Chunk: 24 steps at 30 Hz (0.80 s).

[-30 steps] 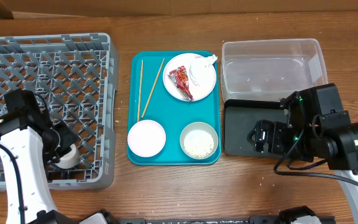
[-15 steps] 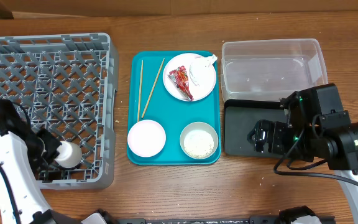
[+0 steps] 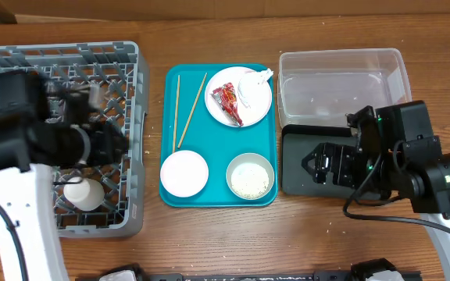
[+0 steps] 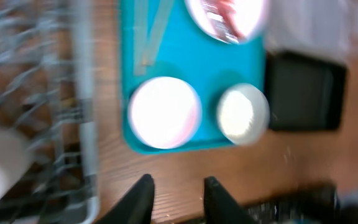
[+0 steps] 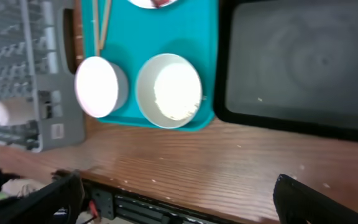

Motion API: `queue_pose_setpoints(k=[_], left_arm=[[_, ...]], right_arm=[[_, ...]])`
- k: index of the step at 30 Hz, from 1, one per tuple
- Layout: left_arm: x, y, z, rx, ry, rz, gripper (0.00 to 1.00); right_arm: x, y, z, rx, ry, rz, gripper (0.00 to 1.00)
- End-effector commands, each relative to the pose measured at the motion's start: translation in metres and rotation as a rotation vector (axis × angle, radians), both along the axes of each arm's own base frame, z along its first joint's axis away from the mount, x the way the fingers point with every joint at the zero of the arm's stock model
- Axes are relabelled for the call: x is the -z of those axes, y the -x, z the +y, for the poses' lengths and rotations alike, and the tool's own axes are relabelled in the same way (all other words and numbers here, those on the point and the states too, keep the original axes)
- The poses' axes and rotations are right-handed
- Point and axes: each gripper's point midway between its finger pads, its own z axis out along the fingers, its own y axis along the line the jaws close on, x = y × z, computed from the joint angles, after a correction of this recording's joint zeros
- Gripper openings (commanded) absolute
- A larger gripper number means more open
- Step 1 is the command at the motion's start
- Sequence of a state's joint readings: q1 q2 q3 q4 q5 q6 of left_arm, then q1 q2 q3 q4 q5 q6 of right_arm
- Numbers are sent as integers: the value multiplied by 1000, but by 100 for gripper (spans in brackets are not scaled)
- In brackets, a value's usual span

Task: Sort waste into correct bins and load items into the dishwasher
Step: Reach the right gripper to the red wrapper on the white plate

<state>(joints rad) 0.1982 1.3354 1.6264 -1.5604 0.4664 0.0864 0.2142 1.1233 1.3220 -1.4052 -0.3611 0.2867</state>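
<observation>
While the white cup (image 3: 84, 193) sits in the dish rack (image 3: 137, 156), left fingers (image 4: 140, 199) hang parted, empty. Right fingers (image 5: 309, 202) gape wide.

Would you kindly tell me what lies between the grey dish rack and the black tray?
The overhead view shows the teal serving tray between dish rack and black tray, with the pinkish bowl and grey-green bowl on it.
</observation>
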Motion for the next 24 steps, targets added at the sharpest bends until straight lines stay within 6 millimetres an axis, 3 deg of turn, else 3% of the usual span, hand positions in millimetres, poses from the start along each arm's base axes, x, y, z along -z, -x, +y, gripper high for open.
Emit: queue_pose_setpoints(k=[1,3,9,14,24], left_arm=[[-18,10,-35,196,-1,-103,47],[-16,11,-40,229,-40,-106,100],[-12,10,-45,243,-53,-89,100],[-12,10,-44,241,-60,-88,100],[-12,9,-44,241,-60,-89,100]], right_arm=[[-1,0,16,-98,-25,-9,100],[9,-4,20,-118,5,18,100],[41,-36,52,-204,62,36,82],[60,-84,84,-236,55,-55,79],[109,-176,120,-327,144,-57,80]])
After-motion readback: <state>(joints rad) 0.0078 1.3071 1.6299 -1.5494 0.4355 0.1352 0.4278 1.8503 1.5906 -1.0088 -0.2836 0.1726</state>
